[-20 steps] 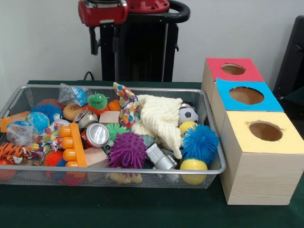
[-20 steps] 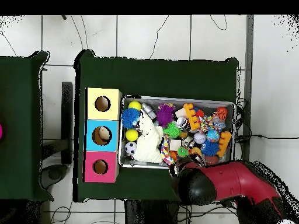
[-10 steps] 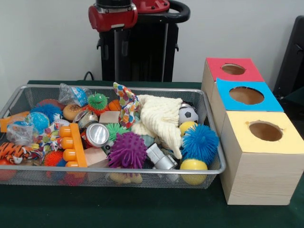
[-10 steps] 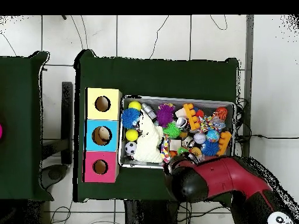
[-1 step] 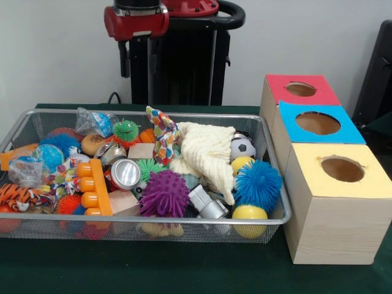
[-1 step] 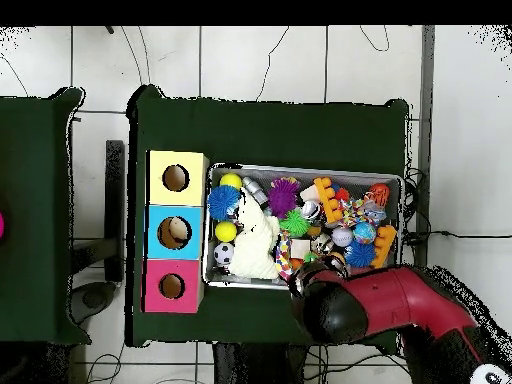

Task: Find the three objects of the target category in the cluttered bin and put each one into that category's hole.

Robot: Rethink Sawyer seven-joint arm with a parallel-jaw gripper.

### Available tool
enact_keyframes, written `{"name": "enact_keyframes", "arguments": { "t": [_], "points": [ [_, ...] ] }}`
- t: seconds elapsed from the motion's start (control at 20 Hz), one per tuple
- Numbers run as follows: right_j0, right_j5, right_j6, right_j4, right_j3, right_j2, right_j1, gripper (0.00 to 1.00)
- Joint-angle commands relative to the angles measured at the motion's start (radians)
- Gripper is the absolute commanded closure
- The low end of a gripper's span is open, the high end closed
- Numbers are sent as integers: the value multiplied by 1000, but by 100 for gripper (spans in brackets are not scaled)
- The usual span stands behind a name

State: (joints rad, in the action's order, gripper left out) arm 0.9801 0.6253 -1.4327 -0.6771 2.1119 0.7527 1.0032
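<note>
Hanging high behind the wire bin (image 5: 269, 177), the jaws (image 5: 138, 52) stand apart and empty, the jumbled toys well below and nearer me, while from overhead the red arm (image 6: 385, 305) covers the bin's robot-side edge, holed boxes (image 6: 175, 231) alongside.

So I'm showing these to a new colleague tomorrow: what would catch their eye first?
Probably the wire bin crammed with bright toys, above all the purple spiky ball near its front and the cream cloth draped over the heap. Next, the row of three boxes beside it, topped red, blue and yellow, each with a round hole.
</note>
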Motion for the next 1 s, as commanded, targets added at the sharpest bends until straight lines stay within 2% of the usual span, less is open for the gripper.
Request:
{"name": "enact_keyframes", "arguments": {
  "t": [0.05,0.25,0.4,0.55,0.75,1.0],
  "points": [
    [54,25,156,-67,-91,7,-108,0],
    [78,41,161,-57,-111,3,-170,0],
    [101,51,184,-57,-150,6,-231,0],
    [114,60,210,-73,-190,9,-259,0],
    [132,74,250,-84,-219,26,-264,0],
    [139,53,269,-137,-244,29,-247,0]
  ]
}}
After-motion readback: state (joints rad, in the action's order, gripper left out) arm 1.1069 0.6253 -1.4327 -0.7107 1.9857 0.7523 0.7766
